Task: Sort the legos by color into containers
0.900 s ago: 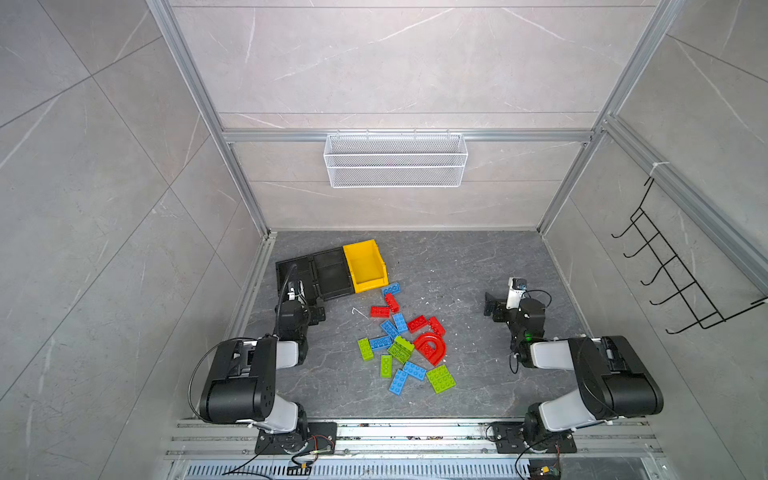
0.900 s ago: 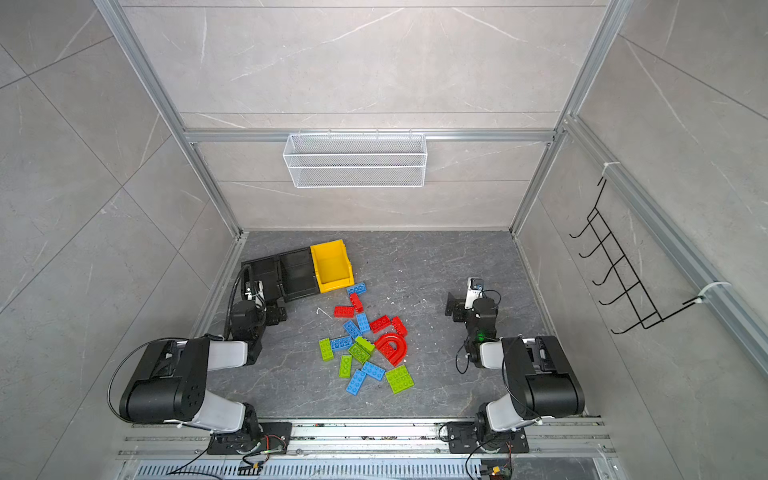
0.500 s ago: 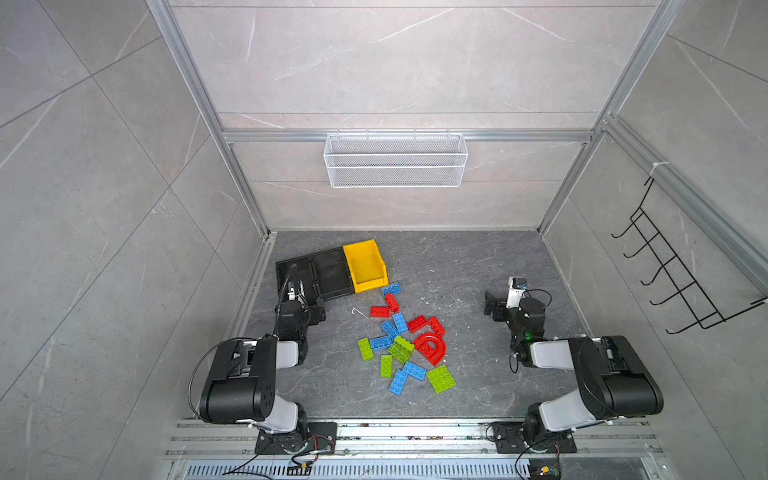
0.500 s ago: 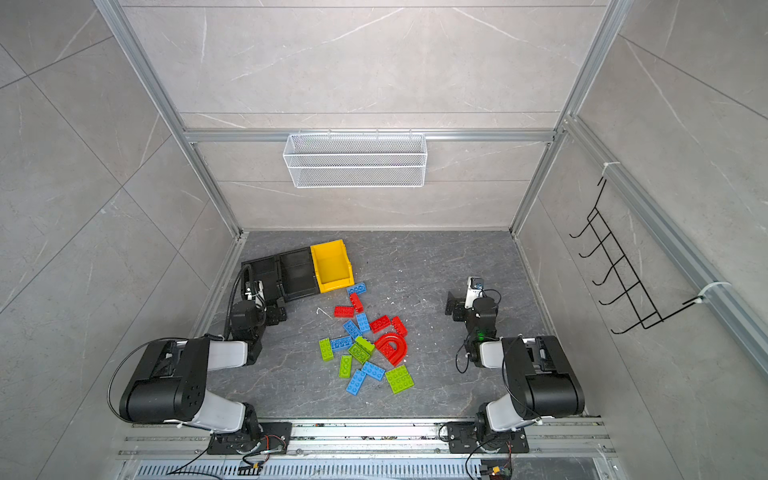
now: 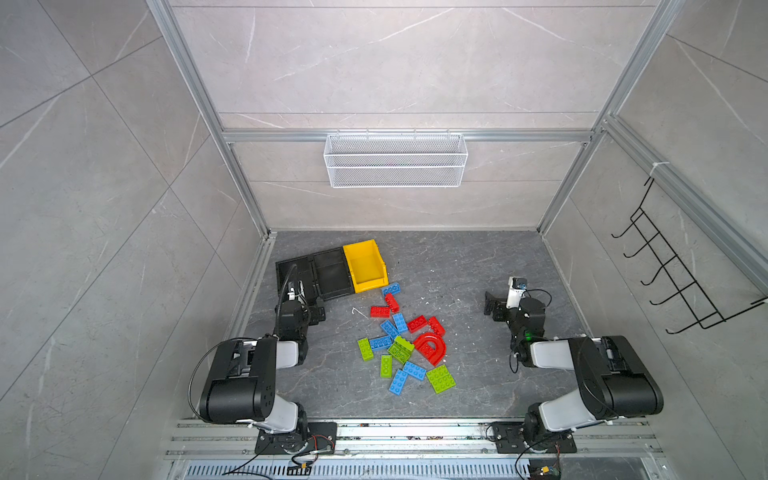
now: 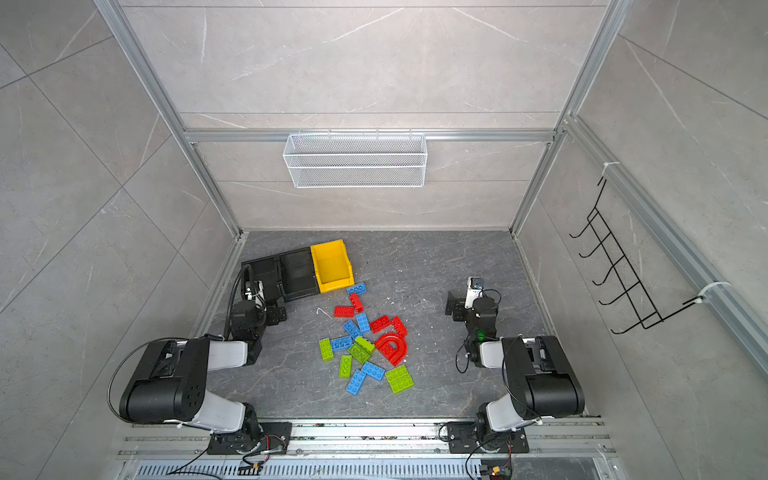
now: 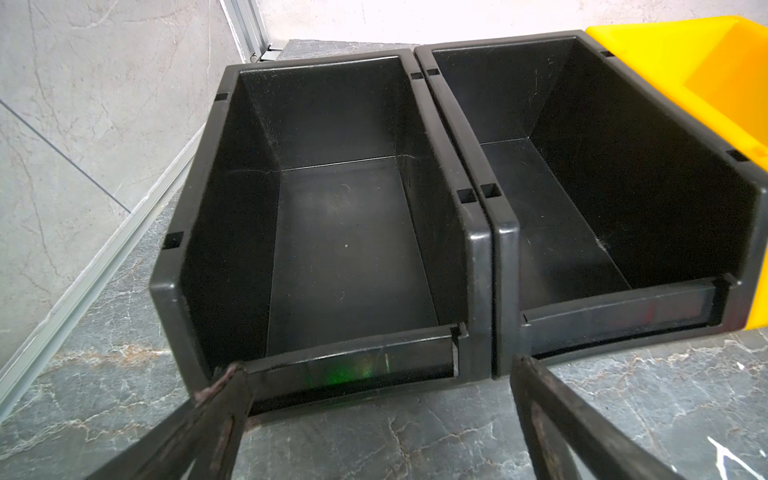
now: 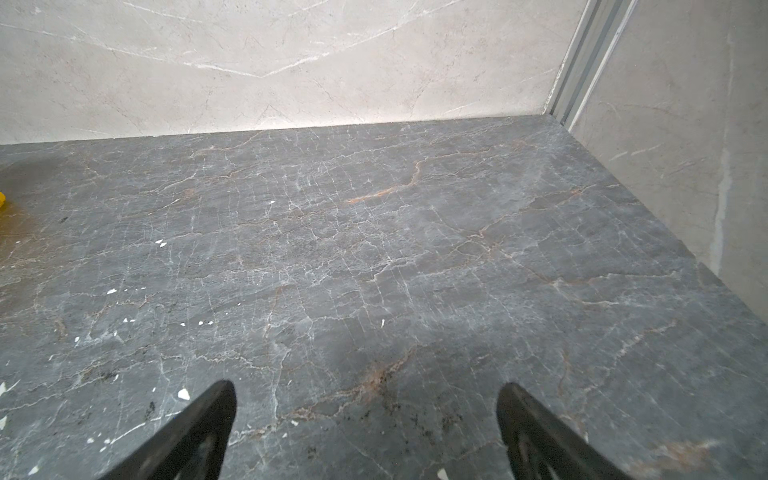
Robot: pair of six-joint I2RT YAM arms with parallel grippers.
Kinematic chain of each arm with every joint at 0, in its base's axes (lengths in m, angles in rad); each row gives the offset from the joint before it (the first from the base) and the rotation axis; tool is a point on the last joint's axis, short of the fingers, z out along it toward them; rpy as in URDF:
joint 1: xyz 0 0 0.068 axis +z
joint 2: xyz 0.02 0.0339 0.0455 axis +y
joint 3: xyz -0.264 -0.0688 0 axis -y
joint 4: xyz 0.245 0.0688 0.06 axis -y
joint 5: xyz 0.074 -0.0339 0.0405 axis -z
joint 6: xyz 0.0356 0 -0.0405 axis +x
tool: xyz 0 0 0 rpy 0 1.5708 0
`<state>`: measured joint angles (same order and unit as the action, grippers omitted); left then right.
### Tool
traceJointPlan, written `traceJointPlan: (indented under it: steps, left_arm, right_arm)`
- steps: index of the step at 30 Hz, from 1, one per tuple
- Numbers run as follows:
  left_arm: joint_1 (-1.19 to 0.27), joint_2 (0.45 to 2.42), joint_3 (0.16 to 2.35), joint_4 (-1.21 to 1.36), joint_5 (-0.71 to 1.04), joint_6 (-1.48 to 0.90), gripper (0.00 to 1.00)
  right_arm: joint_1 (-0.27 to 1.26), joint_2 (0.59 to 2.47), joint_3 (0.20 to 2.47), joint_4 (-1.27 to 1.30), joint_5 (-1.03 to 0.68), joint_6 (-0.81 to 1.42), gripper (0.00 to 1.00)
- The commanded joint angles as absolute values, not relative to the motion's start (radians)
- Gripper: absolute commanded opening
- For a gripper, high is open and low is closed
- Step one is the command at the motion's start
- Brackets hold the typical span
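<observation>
Jaws spread apart and clamped on nothing, the left gripper (image 7: 376, 368) hung low, close in front of the outer black bin (image 7: 195, 166). Beside that bin sat a second black bin (image 7: 582, 35) and then the yellow bin (image 7: 665, 50), the three touching in a row at the back left of the dark stone table (image 8: 374, 249). The right gripper (image 8: 368, 388) — jaws likewise wide and gripping nothing — faced the table near the right wall, well apart from the legos (image 5: 405, 340). Those lay loose in a pile mid-table between the two arms — red, blue and green mixed, a red arch (image 5: 438, 356) among them and one blue brick (image 5: 391, 289) just beside the yellow bin's front.
</observation>
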<state>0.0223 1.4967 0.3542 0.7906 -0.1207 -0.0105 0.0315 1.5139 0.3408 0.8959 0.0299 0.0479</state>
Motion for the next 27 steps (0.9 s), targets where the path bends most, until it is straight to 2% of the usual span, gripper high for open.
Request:
traceJointPlan:
  steps: [1,5,8,11,14,15,18,23,27]
  left_arm:
    - [0.029,1.458,0.383,0.783,-0.120,-0.009,1.00]
    - [0.026,1.294,0.407,0.594,-0.160,-0.030,1.00]
    - [0.025,1.144,0.460,0.401,-0.164,-0.151,1.00]
    - [0.021,1.034,0.567,0.148,-0.095,-0.283,1.00]
    - [0.008,0.980,0.618,0.038,-0.017,-0.447,0.99]
    - [0.004,0.973,0.611,0.046,0.019,-0.505,0.95]
    - [-0.026,0.947,0.609,0.022,0.054,-0.554,0.91]
    - [-0.121,0.769,0.548,0.014,-0.071,-0.505,0.91]
    - [-0.135,0.679,0.456,0.069,-0.082,-0.488,0.92]
  right_arm:
    - [0.038,1.462,0.407,0.767,0.063,0.046,0.96]
    - [0.077,1.324,0.526,0.465,0.102,0.053,0.91]
    - [0.122,1.275,0.640,0.298,0.010,0.176,0.86]
    - [0.284,1.333,0.803,0.162,0.044,0.227,0.84]
    - [0.455,1.470,0.987,0.091,0.067,0.276,0.79]
    - [0.499,1.530,1.049,0.072,0.076,0.295,0.77]
    - [0.615,1.693,1.207,0.048,0.130,0.333,0.72]
    - [0.751,1.949,1.439,0.046,0.160,0.354,0.70]
    - [0.805,2.132,1.647,-0.017,0.158,0.378,0.68]
